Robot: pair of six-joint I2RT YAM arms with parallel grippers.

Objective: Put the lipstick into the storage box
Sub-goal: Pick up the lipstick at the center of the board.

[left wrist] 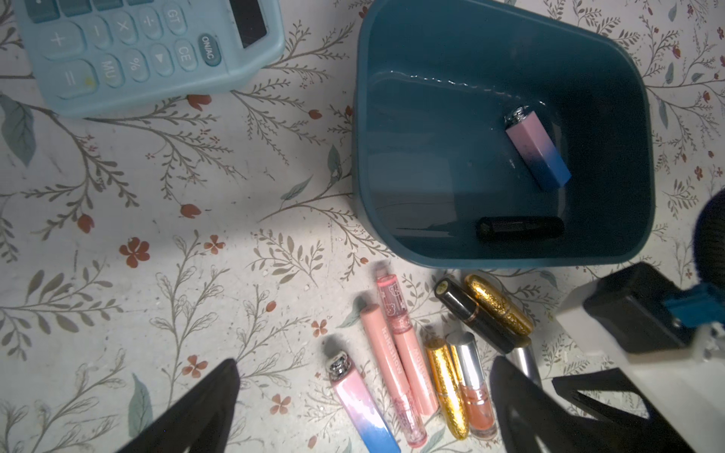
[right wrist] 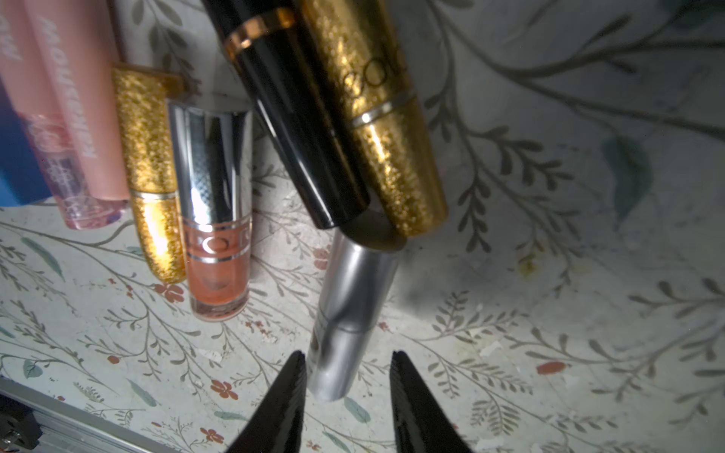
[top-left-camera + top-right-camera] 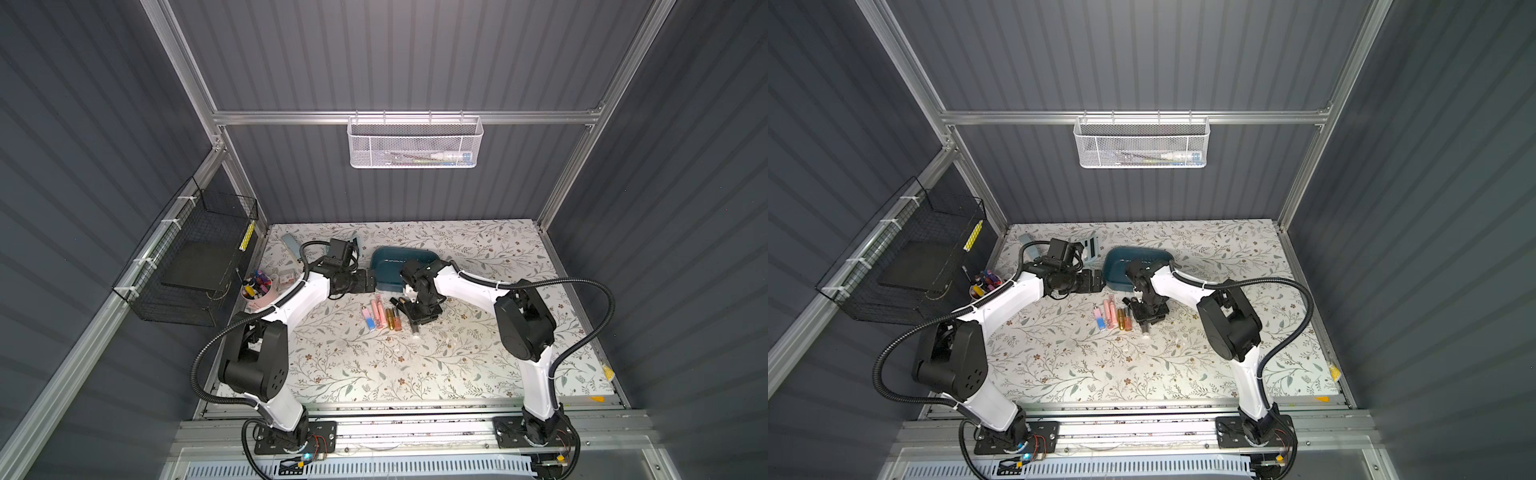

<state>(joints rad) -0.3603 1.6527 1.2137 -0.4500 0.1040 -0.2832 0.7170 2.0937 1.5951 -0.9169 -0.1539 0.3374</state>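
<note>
The storage box, a dark teal tub, sits on the floral table behind a row of lipsticks and shows in both top views. Inside it lie a pink-and-blue lipstick and a black one. My right gripper points down at the row's right end. Its jaws stand a little apart around the end of a silver lipstick, with a gap on one side. My left gripper hangs wide open above the row, beside the box's left edge, holding nothing.
A light blue calculator lies left of the box. A pink cup of pens stands at the table's left edge. A black wire basket hangs on the left wall and a white mesh basket on the back rail.
</note>
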